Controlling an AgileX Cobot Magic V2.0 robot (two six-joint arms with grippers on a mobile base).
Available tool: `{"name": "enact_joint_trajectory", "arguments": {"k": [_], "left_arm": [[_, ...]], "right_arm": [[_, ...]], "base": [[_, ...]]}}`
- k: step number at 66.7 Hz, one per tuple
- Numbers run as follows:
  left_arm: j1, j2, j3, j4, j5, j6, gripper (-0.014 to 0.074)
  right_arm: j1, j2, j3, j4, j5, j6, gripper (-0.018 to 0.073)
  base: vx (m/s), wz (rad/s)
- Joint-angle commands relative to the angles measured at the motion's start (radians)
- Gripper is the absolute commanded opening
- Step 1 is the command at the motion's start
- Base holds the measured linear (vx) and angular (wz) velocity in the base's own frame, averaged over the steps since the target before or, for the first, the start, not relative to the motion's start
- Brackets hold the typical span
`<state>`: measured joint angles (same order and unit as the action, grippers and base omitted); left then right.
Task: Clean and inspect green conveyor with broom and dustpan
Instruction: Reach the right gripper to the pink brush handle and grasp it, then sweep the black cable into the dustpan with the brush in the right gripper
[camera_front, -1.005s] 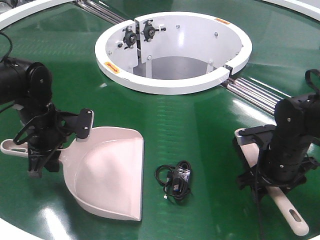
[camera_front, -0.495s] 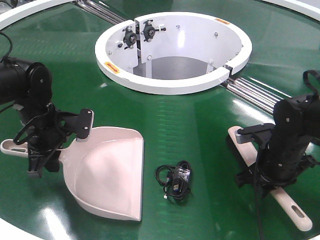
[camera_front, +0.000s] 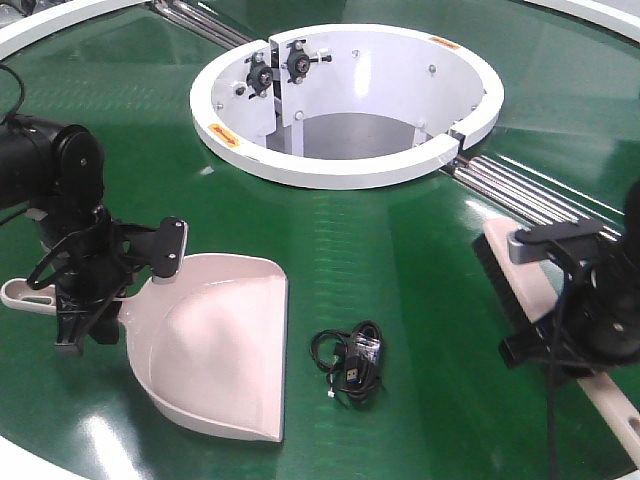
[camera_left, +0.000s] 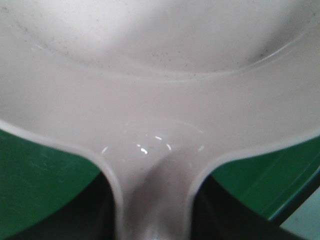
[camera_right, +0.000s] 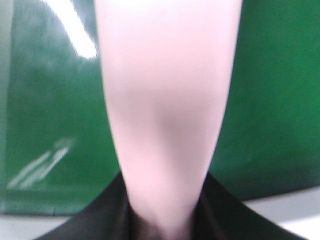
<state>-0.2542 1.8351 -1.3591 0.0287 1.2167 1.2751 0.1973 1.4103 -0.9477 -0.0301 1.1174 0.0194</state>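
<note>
The green conveyor (camera_front: 400, 260) fills the front view, with its white ring opening (camera_front: 345, 165) at the middle back. The beige-pink dustpan (camera_front: 215, 345) lies at the left with its mouth toward the right. My left gripper (camera_front: 85, 305) is shut on its handle; the left wrist view shows the handle neck (camera_left: 152, 195) between my dark fingers (camera_left: 95, 210). The beige broom (camera_front: 510, 262) is at the right, dark bristles facing left. My right gripper (camera_front: 575, 340) is shut on its handle, which fills the right wrist view (camera_right: 165, 100).
A small black cable bundle with a plug (camera_front: 350, 362) lies on the belt between the dustpan and the broom. Steel rollers (camera_front: 510, 190) run diagonally at the right behind the broom. The conveyor's white rim (camera_front: 30, 455) shows at the front left corner.
My right gripper has closed on the broom handle and lifted it. The left arm and dustpan have not moved.
</note>
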Motion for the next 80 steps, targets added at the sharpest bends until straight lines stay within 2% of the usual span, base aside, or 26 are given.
{"name": "enact_joint_trajectory", "arguments": {"k": [1,15,25,44,57,68,80], "left_arm": [[-0.004,-0.046,-0.027,-0.014,0.010,-0.008,-0.0008],[-0.004,-0.046,-0.027,-0.014,0.010,-0.008,-0.0008],[-0.004,-0.046,-0.027,-0.014,0.010,-0.008,-0.0008],[-0.004,-0.046,-0.027,-0.014,0.010,-0.008,-0.0008],[-0.004,-0.046,-0.027,-0.014,0.010,-0.008,-0.0008],[-0.004,-0.046,-0.027,-0.014,0.010,-0.008,-0.0008],[-0.004,-0.046,-0.027,-0.014,0.010,-0.008,-0.0008]], "right_arm": [[-0.002,-0.055,0.024,0.030,0.022,0.002,-0.0005],[-0.002,-0.045,0.039,0.140,0.068,0.013,-0.0005],[0.014,-0.019,0.039,0.148,0.085,0.076,-0.0005],[0.213,0.113,-0.035,0.089,0.112,0.202,-0.0004],[0.282,0.228,-0.156,0.089,0.170,0.277,-0.0003],[0.343,0.317,-0.218,0.129,0.170,0.309,-0.0003],[0.415,0.432,-0.294,0.229,0.170,0.287,-0.0003]], "base": [[0.00,0.00],[0.00,0.00],[0.00,0.00],[0.00,0.00],[0.00,0.00],[0.00,0.00],[0.00,0.00]]}}
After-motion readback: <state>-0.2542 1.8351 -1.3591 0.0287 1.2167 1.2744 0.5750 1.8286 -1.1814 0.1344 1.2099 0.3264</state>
